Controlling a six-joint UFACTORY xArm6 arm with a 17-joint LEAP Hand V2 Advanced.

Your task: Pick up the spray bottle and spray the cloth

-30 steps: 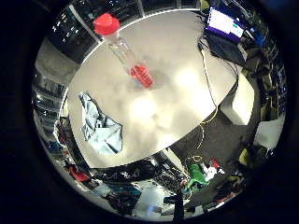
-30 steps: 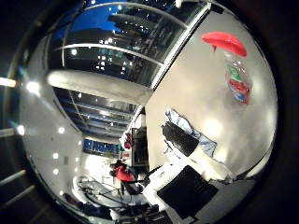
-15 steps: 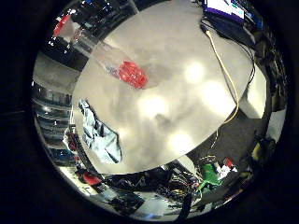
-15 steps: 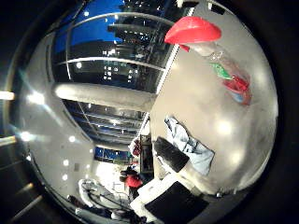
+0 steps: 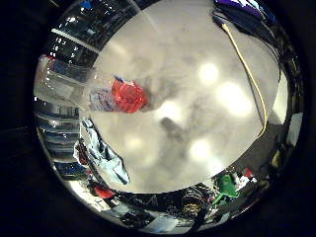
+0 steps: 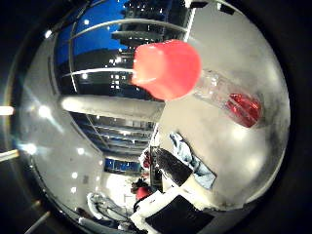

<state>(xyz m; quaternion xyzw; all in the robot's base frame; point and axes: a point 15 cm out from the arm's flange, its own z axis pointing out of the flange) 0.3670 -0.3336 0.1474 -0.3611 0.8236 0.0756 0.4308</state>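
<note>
A clear spray bottle with a red spray head (image 6: 168,66) and a red base stands upright on the pale table (image 6: 255,156). It fills much of the right thumb side palm view, close to the palm. The right little finger side palm view shows the bottle's red base (image 5: 126,96) and clear body. A crumpled light blue-grey cloth (image 5: 102,161) lies on the table near its edge, away from the bottle; it also shows in the right thumb side palm view (image 6: 192,159).
A yellow cable (image 5: 253,81) runs across the table's far side toward a laptop (image 5: 237,10) at the edge. The robot's other arm is by the table beside the cloth. Shelves and clutter ring the table; large windows (image 6: 107,58) rise behind.
The camera has moved closer to the bottle: it has grown in both views. Bottle and cloth themselves have not moved on the table.
</note>
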